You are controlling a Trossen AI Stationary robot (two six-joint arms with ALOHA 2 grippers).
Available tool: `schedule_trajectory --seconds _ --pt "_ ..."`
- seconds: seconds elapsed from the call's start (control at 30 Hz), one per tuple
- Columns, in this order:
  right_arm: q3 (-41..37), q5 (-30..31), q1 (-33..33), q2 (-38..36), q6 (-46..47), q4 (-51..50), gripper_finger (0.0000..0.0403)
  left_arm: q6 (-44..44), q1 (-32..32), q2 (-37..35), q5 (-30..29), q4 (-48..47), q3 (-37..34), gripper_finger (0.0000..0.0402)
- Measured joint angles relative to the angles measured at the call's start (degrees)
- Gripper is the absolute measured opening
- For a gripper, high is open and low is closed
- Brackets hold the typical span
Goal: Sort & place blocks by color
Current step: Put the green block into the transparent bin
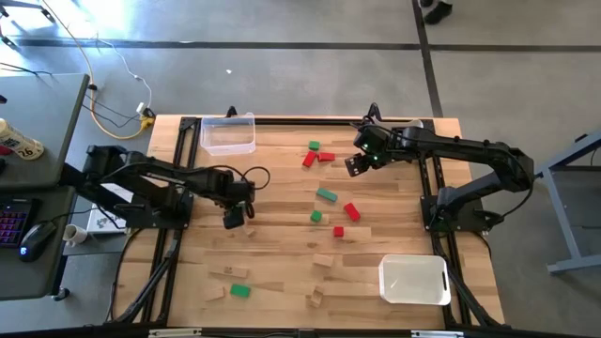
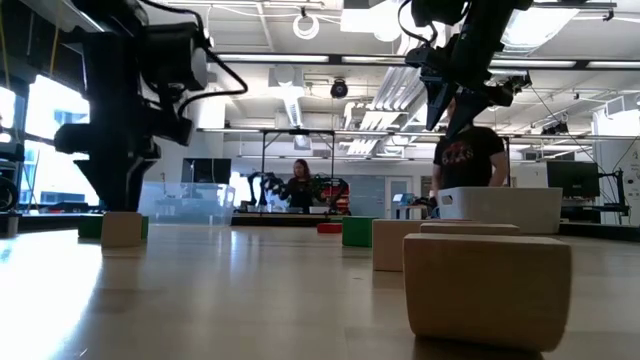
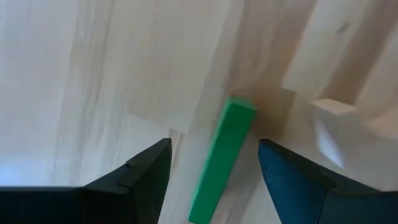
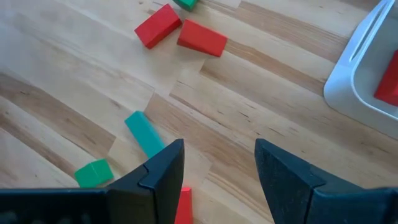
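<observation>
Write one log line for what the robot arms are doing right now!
left gripper: open, green bar between its fingers | right gripper: open, empty, above table near red blocks

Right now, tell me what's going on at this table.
Two robot arms are sorting small wooden blocks by colour. The left gripper is low over the table with its fingers open around a green bar, beside some plain wood blocks. The right gripper hangs open above the far middle, near two red blocks. Most blocks lie loose on the table.
</observation>
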Motion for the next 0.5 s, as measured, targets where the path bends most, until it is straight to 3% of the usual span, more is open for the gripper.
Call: schedule_trajectory --seconds 0.33,0.5 --pt "0.0 0.0 0.0 0.0 -0.6 0.0 0.0183 0.0 0.0 6.9 0.4 -0.2 0.3 0.0223" --pt "0.0 -0.7 0.2 0.0 -0.6 0.5 0.0183 0.2 0.6 7.1 3.0 0.1 0.3 0.0172"
